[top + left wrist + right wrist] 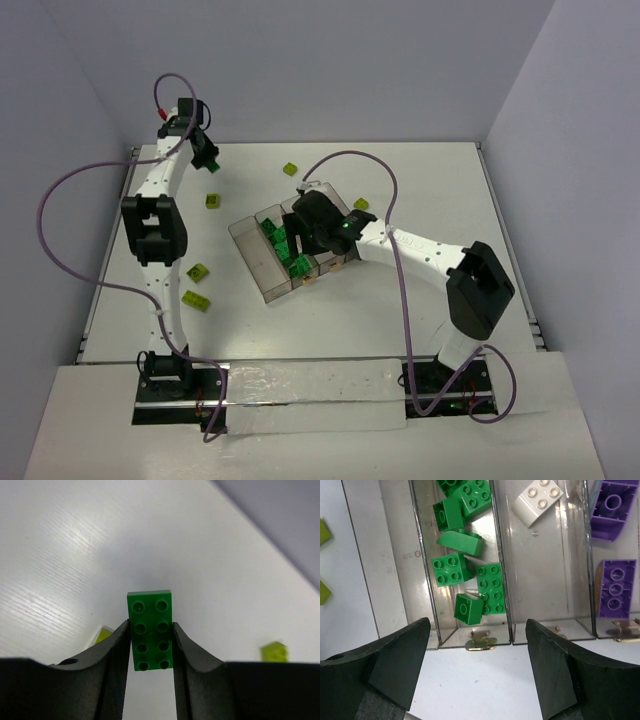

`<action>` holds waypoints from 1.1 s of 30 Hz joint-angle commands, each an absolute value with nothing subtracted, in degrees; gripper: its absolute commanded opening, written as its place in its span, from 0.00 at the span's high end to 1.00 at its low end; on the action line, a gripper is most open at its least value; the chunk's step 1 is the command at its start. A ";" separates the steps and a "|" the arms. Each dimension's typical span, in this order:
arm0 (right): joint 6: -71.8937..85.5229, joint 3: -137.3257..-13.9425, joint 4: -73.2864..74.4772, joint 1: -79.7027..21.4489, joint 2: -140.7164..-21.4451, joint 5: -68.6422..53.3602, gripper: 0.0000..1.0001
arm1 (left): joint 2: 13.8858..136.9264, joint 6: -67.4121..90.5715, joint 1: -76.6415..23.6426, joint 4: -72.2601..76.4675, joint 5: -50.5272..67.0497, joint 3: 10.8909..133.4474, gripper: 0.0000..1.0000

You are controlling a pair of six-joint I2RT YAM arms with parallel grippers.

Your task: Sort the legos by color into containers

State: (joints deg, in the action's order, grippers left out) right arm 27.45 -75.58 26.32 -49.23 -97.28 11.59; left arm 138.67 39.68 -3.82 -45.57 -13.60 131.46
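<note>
Now, left gripper (150, 626): closed on a dark green brick (150, 602), a two-by-four with its studs facing the wrist camera. The fingers press its long sides, and the far half sticks out past the fingertips.
Left arm position: stretched to the far-left part of the table (440, 180), with the brick held above the bare white surface, well away from the tray (262, 282).
Right gripper (477, 625): jaws wide apart with nothing between them. It hangs over the tabbed end of the tray, in line with the green compartment.
Tray: four clear compartments in a row, lying at an angle mid-table. Small yellowish tabs (481, 640) sit on the end nearest the right wrist camera.
Green compartment: several green bricks (451, 570) lie loosely, one on its side.
Next compartment: one white brick (537, 500), studs up.
Last compartment in the wrist view: two purple bricks (616, 587). The farther one lies on its side and shows its hollow underside.
Loose on table: five yellow-green bricks (198, 271). Two are near the left arm's middle, one is near its wrist, one is beyond the tray and one is by the tray's far-right corner.
</note>
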 commanded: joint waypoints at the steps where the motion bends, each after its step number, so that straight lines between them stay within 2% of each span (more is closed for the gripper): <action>1: 28.73 -73.19 26.06 -50.45 -92.68 14.79 0.16 | 124.22 37.90 -3.48 -38.07 -12.23 127.55 0.96; 4: 30.18 -71.56 26.19 -50.62 -90.44 15.88 0.15 | 118.62 37.74 -4.09 -39.01 -11.77 123.31 0.97; 7: 32.66 -69.47 25.75 -50.68 -87.90 17.08 0.14 | 110.22 37.68 -6.26 -37.92 -9.97 113.28 0.98; 12: 34.75 -65.86 24.50 -50.81 -82.62 18.33 0.14 | 97.90 36.91 -12.67 -34.20 -8.75 99.93 0.98; 15: 35.59 -64.89 26.33 -50.89 -79.25 23.02 0.14 | 91.77 39.91 -18.02 -32.90 -8.21 90.87 0.98; 18: 36.09 -63.93 27.33 -50.80 -76.73 25.59 0.14 | 89.02 42.02 -21.61 -30.85 -7.18 84.17 0.98; 23: 37.02 -62.10 29.99 -50.80 -71.68 28.24 0.13 | 88.83 46.34 -25.97 -26.36 -4.93 77.42 0.96; 28: 37.77 -60.35 31.17 -50.74 -69.75 29.04 0.13 | 93.50 47.78 -28.92 -24.36 -5.01 76.26 0.96; 33: 38.58 -59.10 32.34 -50.76 -68.73 29.66 0.13 | 98.06 49.74 -29.44 -22.15 -3.25 75.59 0.91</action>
State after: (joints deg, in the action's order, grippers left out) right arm 36.81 -60.60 30.59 -50.39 -70.80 26.67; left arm 94.41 47.27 -29.07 -27.29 -5.21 75.78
